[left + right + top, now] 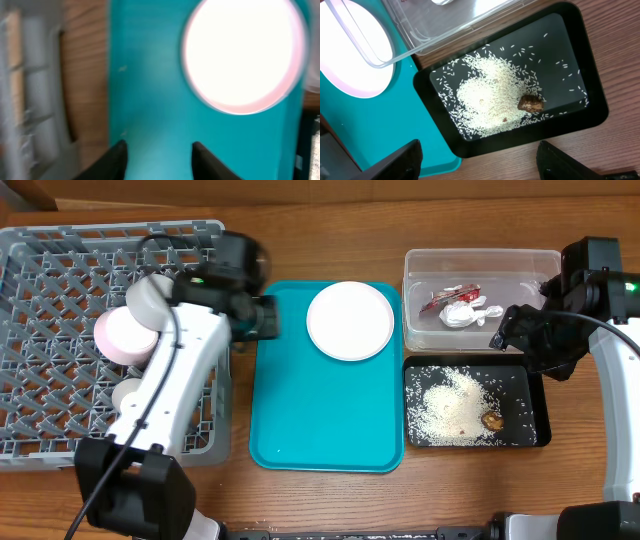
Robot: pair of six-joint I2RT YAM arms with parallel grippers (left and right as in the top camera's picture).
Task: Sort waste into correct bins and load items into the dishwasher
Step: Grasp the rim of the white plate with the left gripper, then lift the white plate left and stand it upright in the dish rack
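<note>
The round white plate (349,320) lies on the teal tray (320,420); it also shows in the left wrist view (245,55) and the right wrist view (350,55). My left gripper (157,150) is open and empty over the tray's left edge, short of the plate. The clear tub (420,330) holds the red wrapper (447,297) and white tissue (470,313). The black tray (585,65) holds rice grains (490,100) and the brown lump (530,103). My right gripper (480,155) is open and empty above the black tray. The pink bowl (122,335), grey bowl (148,295) and white cup (128,393) sit in the grey rack (50,310).
The teal tray lies between the rack and the two bins. My left arm crosses over the rack's right side. Chopsticks are in the rack. Bare wooden table shows along the front edge.
</note>
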